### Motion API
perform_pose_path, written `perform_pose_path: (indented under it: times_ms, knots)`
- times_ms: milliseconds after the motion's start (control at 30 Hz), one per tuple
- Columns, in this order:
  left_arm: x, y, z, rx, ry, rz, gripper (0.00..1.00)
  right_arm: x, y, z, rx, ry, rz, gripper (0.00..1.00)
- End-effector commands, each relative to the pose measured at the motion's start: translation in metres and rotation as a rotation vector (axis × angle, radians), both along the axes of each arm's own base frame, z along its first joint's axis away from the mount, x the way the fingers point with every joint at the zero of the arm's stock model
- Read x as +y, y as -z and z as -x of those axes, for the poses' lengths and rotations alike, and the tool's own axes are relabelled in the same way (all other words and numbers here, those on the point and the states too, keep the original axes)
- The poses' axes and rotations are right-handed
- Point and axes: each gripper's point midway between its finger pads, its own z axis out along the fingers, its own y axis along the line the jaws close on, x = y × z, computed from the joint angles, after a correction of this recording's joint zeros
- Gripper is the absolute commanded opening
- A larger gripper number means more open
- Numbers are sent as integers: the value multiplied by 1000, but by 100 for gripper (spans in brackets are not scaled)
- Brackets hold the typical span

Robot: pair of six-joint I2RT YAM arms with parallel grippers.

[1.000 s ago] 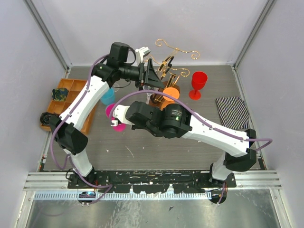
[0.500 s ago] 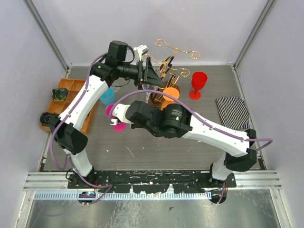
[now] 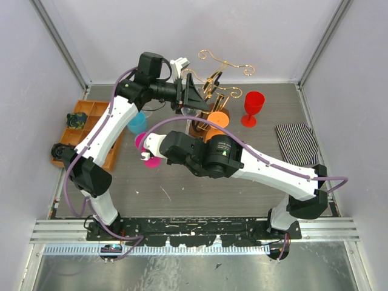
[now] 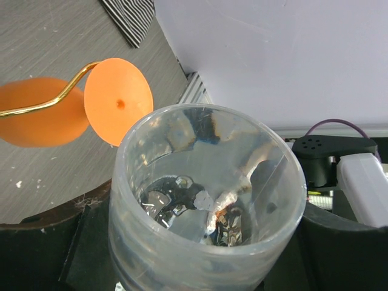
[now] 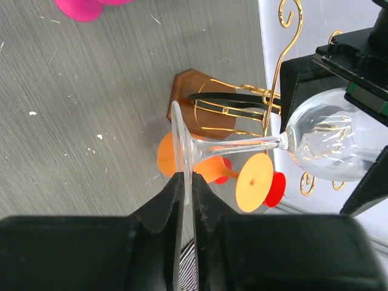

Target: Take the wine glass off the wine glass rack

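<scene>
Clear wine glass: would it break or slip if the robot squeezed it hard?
Probably fragile: the clear wine glass has a thin stem, which could snap under side force. Likely slippery: only its smooth foot is pinched by the right end effector. Probably light, since its bowl looks thin-walled and empty.

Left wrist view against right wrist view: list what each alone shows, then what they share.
Left wrist only: the open inside of the wine glass bowl. Right wrist only: its stem and foot, the foot pinched between the jaws of the right gripper; the wooden base of the wine glass rack; a pink glass; a red glass. Both: the clear bowl, the orange glass, the rack's gold wire.
</scene>
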Motion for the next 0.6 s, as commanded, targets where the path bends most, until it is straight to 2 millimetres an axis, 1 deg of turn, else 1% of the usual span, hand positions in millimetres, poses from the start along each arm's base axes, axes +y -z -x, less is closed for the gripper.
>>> perform_pose_path:
  times_ms: [0,67,167,200,300,333,400,467,500,567]
  knots:
    - [10,-27,7,-107,-18,23,60,2,-14,-1,-25,29,-68,22]
    - [11,-27,6,-120,-29,22,59,4,-17,1,-19,29,-91,33]
    - [13,-27,7,-139,-38,27,59,5,-25,4,-7,26,-130,53]
    - [13,-26,6,-139,-44,24,59,5,-29,5,1,23,-149,58]
    - [16,-23,6,-157,-58,9,59,4,-47,13,27,5,-220,68]
    - [17,-20,5,-163,-65,0,59,3,-53,15,33,-2,-247,70]
    - [20,-14,4,-181,-78,-21,59,0,-71,21,44,-18,-323,72]
    - [24,-5,4,-196,-93,-49,58,-5,-92,24,40,-17,-431,78]
    - [27,1,4,-201,-105,-67,58,-11,-108,21,11,23,-513,84]
    - [32,10,3,-233,-130,-88,56,-32,-143,15,-51,95,-677,93]
